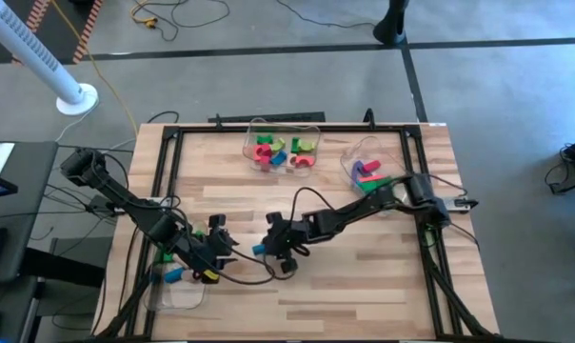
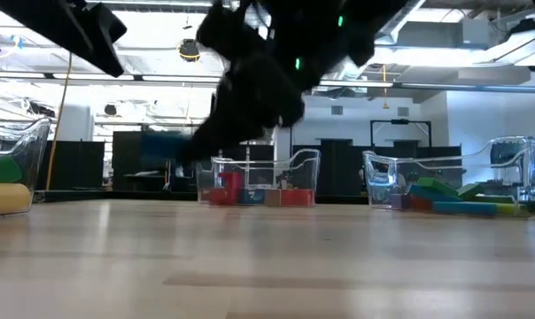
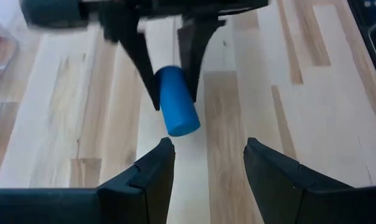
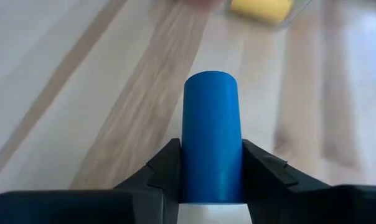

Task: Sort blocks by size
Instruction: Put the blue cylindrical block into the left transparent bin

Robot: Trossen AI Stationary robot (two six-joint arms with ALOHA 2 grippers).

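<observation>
Seen from overhead: wooden table (image 1: 364, 276), two dark arms meeting near its middle. Right gripper (image 1: 276, 250) clenched on a short blue cylinder block (image 4: 211, 140), lifted clear of the tabletop. Cylinder's long axis pointing straight out past the fingertips, its round sides pinched between both pads, free end projecting forward. Left gripper (image 3: 206, 171) just beside it, facing that free end, fingers spread and empty, cylinder in line with the gap though not yet between them. Behind the left arm, at the near left corner, a clear plastic bin (image 1: 178, 295) with yellow and green blocks; two more clear bins of mixed coloured blocks at the far edge. Probable next step: a handover or a carry toward one bin; the left gripper nearer the corner bin.
</observation>
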